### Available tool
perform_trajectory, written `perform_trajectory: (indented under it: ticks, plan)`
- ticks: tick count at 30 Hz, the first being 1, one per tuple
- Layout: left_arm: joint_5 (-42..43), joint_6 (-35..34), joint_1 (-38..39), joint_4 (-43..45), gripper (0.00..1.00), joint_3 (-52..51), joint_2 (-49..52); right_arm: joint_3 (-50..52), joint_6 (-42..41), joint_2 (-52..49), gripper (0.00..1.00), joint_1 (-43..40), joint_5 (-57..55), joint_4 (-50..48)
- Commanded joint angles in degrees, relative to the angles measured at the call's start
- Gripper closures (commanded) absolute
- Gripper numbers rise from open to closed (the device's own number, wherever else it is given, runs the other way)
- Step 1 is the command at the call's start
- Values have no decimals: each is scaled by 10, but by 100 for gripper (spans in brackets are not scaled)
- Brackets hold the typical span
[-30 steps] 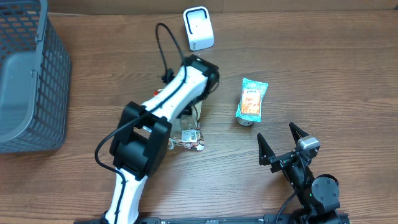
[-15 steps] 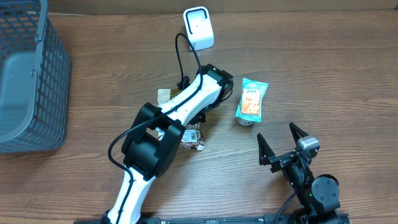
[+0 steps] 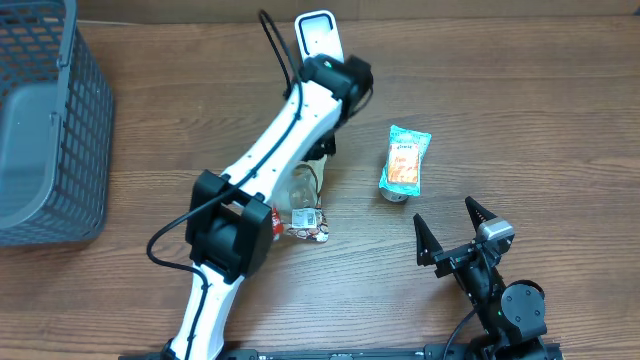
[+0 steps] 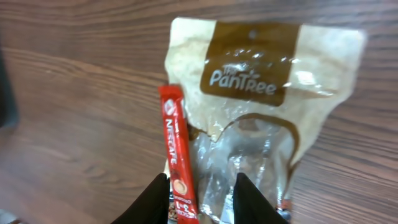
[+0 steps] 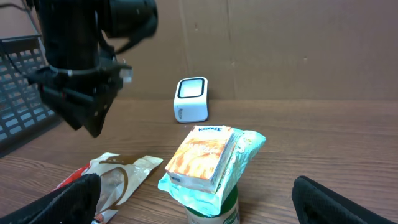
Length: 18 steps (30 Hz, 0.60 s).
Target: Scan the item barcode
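The left arm stretches from the near edge of the wooden table (image 3: pixel 540 90) diagonally toward the white scanner (image 3: pixel 318 40), its wrist bent over just short of it. The left gripper (image 4: pixel 202 194) hangs pointing down above the table, its fingertips a little apart with nothing between them. Straight below lies a tan and clear pouch (image 4: pixel 267 81) – its brown label reads "The PanTRee". A red stick sachet (image 4: pixel 177 162) printed "NESCAFE" lies lengthwise on the pouch's left edge. Both lie flat on the wood, untouched by the fingers, well apart from the scanner.

The right arm sits low at the near edge, the right gripper (image 3: pixel 445 218) spread wide and empty, pointing toward the far side. In front of it a teal snack packet (image 3: pixel 405 160) rests on top of a can (image 5: pixel 212 210) – its print is too small to read. A grey mesh basket (image 3: pixel 75 110) stands at the far left.
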State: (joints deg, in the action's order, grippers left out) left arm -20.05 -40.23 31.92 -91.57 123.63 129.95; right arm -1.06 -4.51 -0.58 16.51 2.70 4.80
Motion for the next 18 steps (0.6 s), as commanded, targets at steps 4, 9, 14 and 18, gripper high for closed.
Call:
perform_trajectory:
  ticks: [4, 9, 14, 18]
  plan:
    - [130, 71, -72, 2, 73, 22, -77, 6, -2, 4, 0, -2, -3, -2]
    - [137, 92, -116, -1, 70, 22, -117, 6, -2, 4, 0, -2, -3, -2]
    - [143, 104, -143, -7, 71, 21, -153, 6, -2, 4, 0, -2, -3, -2]
    - [129, 107, -148, -21, 71, 21, -176, 6, -2, 4, 0, -2, -3, -2]
